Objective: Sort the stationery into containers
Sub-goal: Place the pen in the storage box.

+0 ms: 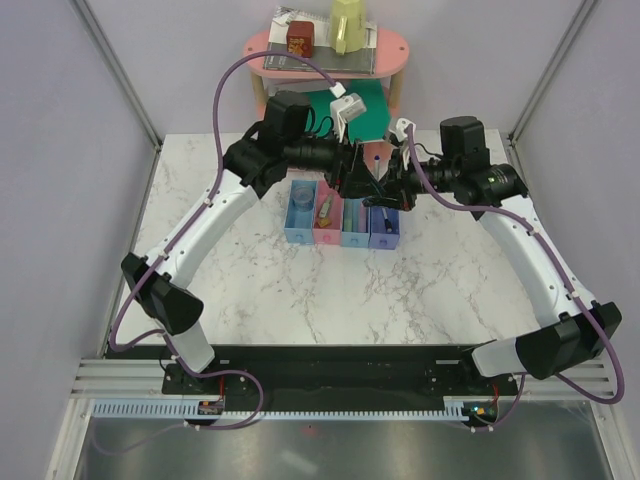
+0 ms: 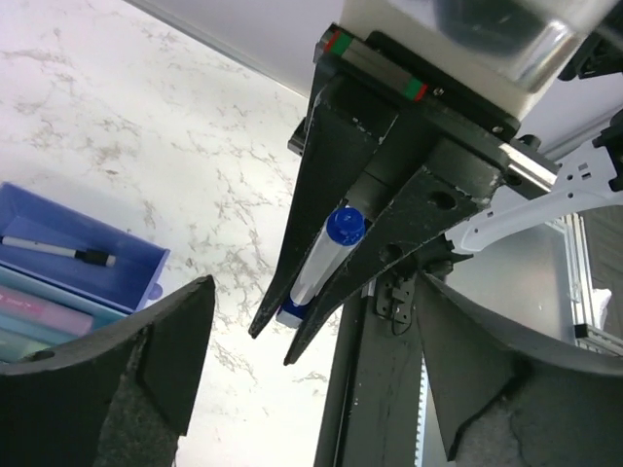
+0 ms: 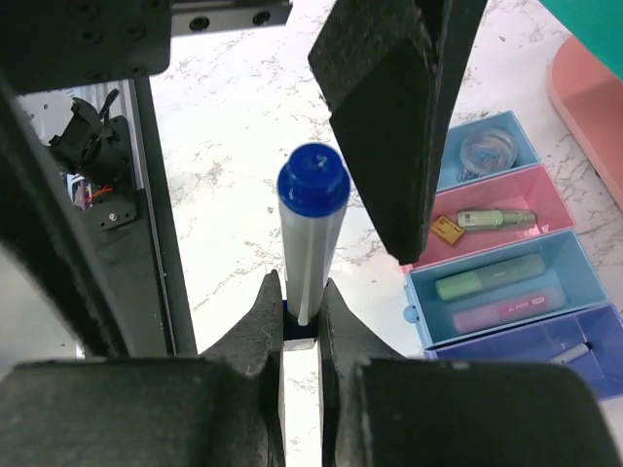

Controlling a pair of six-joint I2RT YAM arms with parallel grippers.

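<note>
Two arms meet over a row of four joined trays (image 1: 341, 241), just above the middle of the overhead view. I count seven loose pieces.

One is a white pen (image 3: 311, 233) with a round blue cap. It is pinched near its lower end in the right gripper (image 3: 302, 288), cap pointing up. The left gripper (image 2: 316, 284) stands spread wide, its fingers (image 2: 107, 389) either side of that pen and clear of it.

The other six lie in the trays:
- Light blue tray (image 3: 523, 126): one clear round tub with small blue things inside.
- Pink tray (image 3: 547, 232): one yellow pencil sharpener beside one short pale green stick (image 3: 496, 218) (what sort I cannot tell).
- Blue tray (image 3: 568, 267): one pale green marker (image 3: 487, 277) and one pink marker (image 3: 506, 309), side by side.
- Violet-blue tray (image 3: 506, 362): one thin pen (image 2: 58, 251) with a black end.

The marble table (image 1: 250, 290) lies bare below and left of the trays. At the top stand a pink shelf (image 1: 390, 55) and a green folder (image 1: 365, 105).
</note>
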